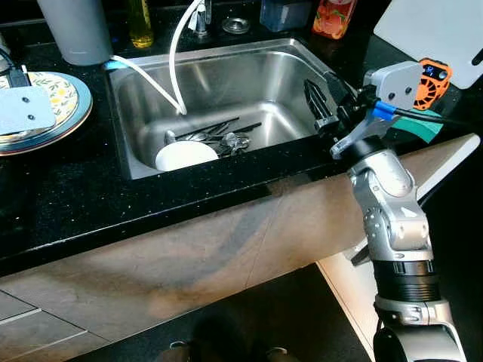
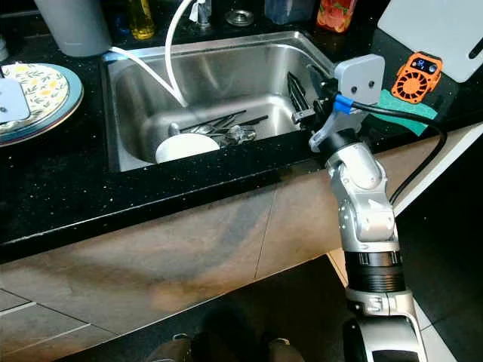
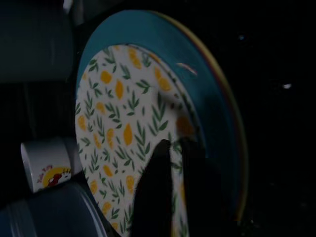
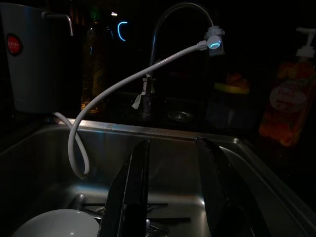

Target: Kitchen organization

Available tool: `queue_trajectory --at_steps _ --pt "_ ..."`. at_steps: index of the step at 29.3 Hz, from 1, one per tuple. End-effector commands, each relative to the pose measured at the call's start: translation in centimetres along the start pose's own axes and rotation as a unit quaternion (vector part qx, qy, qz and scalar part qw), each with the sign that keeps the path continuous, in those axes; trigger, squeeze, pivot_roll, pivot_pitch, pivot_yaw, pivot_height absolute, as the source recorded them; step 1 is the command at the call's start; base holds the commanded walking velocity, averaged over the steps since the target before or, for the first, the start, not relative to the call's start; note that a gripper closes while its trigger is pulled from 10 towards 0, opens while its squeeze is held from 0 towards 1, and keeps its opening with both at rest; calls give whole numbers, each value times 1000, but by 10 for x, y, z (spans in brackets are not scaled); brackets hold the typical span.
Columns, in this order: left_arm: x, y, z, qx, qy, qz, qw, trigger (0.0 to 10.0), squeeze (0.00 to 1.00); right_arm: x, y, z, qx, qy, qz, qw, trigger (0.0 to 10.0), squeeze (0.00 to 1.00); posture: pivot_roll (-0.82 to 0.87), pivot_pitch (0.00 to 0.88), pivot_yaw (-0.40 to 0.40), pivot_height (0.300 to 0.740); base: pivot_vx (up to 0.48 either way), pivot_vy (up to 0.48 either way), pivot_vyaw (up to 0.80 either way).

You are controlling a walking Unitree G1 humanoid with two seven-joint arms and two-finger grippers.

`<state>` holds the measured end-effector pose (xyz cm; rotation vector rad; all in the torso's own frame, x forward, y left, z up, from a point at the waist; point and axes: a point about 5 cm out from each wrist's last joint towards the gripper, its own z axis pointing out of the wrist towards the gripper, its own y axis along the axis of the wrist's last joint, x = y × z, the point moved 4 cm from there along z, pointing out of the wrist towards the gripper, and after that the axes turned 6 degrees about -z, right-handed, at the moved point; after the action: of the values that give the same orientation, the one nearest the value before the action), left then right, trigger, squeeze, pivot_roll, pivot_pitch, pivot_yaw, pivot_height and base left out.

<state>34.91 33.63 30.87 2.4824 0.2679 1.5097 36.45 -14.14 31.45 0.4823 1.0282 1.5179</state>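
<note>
Partly hidden under the white bowl (image 1: 186,155), cutlery (image 1: 219,136) lies in the sink (image 1: 143,98); right hand (image 1: 323,96) hovers, fingers apart.

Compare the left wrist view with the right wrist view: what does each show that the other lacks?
Left wrist: a lemon-patterned plate on a teal one, a small white cup, the left gripper over the plate. Right wrist: the sink, faucet, white hose, white bowl, soap bottle, and the right gripper, fingers open. Shared: dark lighting, black fingers in the foreground.
</note>
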Motion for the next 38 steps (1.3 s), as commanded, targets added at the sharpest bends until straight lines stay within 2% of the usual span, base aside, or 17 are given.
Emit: queue_trajectory --at_steps 1,6,7,16,21,23,29,31,38 --pt "-5 -4 -1 5 -13 4 1000 10000 1000 -4 0 1 -2 -5 0 1000 10000 0 156 161 -15 740 0 0 0" --pt "-5 -9 2 22 -9 4 1000 10000 1000 -4 1 1 -3 -5 0 1000 10000 0 156 161 -15 740 0 0 0" --pt "-6 -9 2 23 -14 5 1000 10000 0 -5 1 1 -3 -5 0 1000 10000 0 156 161 -15 740 0 0 0" --pt "-4 -9 3 24 -11 2 1000 10000 0 -5 1 1 -3 -5 -1 1000 10000 0 153 155 -12 740 0 0 0" --pt "-8 -16 6 41 -12 2 999 10000 0 -4 1 1 -4 -4 0 1000 10000 0 155 151 -13 740 0 0 0" --pt "-15 -30 10 72 -15 3 997 10000 0 -3 1 1 -5 -4 0 1000 10000 0 154 151 -13 740 0 0 0" --pt "-22 -34 14 80 -17 -1 997 10000 0 -4 2 1 -4 -4 0 1000 10000 0 153 149 -15 740 0 0 0" --pt "-28 -35 23 82 -8 7 997 10000 0 -3 2 2 -5 -3 0 1000 10000 0 153 149 -15 740 0 0 0" --pt "-28 -36 33 88 25 17 996 10000 0 -3 2 2 -5 -2 1 1000 10000 0 153 149 -15 740 0 0 0"
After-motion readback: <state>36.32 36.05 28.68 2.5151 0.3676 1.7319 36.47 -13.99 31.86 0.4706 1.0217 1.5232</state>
